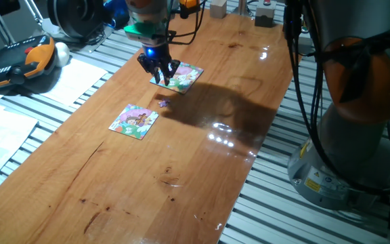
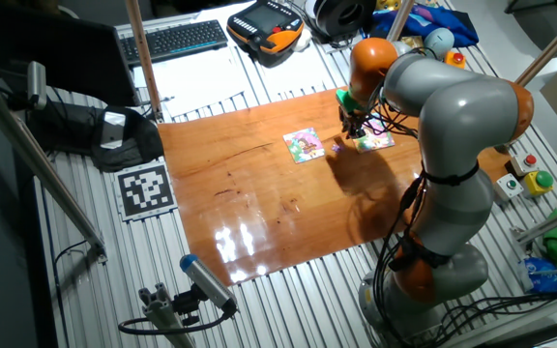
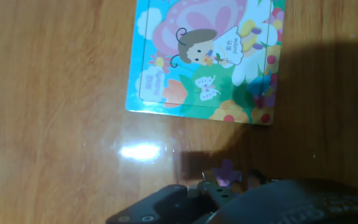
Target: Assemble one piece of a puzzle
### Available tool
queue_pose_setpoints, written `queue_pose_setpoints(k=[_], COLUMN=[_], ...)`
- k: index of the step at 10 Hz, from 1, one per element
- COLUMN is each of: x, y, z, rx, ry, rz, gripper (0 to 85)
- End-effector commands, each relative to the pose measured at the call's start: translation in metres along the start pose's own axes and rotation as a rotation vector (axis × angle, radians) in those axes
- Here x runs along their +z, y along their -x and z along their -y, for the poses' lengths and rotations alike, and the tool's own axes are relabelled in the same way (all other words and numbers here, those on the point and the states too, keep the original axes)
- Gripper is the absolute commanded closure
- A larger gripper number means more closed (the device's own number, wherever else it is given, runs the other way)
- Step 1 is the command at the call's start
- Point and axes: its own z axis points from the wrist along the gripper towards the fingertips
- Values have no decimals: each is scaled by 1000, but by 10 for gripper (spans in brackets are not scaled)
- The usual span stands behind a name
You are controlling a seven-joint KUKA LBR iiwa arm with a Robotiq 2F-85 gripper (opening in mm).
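The single arm rises from its base at the table's edge, bends at a grey and orange elbow, and reaches across the table. The wrist points straight down. The gripper hangs low over the table at about 11 o'clock in one fixed view, black fingers pointing downward and set close together, a blue light glowing above them
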Motion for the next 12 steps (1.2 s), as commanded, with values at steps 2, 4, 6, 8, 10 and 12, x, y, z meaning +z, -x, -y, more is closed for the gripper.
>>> queue_pose_setpoints(k=[2,4,6,8,10,12], x=[8,18,20,25,26,33], y=[3,5,2,-2,-6,-14], z=[-1,-1,-3,-5,-4,1], rx=[6,23,46,56,54,52], ry=[9,27,24,26,20,25], rz=[0,-4,-23,-30,-24,-3], gripper=[340,340,340,340,340,340])
